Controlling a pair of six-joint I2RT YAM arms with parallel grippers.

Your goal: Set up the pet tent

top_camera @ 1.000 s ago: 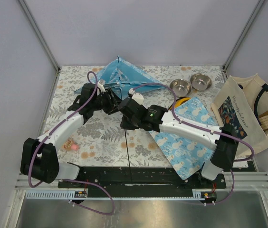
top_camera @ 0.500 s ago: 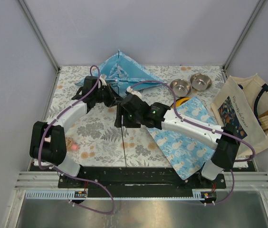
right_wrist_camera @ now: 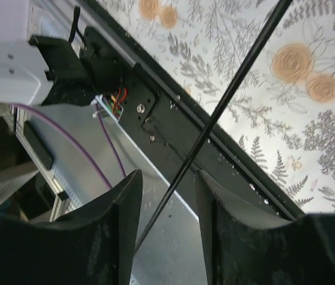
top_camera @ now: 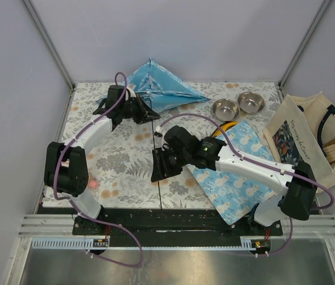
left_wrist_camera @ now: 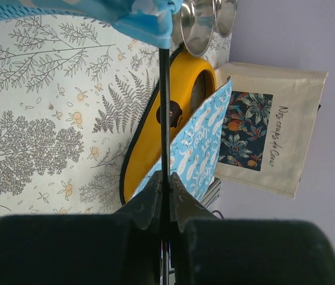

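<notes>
Collapsed light-blue fabric pet tent (top_camera: 158, 89) lies at the far side of the floral-patterned table (top_camera: 120, 160). It looks light and floppy, so its thin black springy pole (left_wrist_camera: 164, 113) seems the best handle. The left gripper (left_wrist_camera: 164, 193) pinches that pole. The right gripper (right_wrist_camera: 166, 202) straddles it, fingers spread.

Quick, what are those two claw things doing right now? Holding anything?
Left end effector: closed on the thin black pole of the pet tent.
Right end effector: open, with the pole running loose between its fingers.
</notes>
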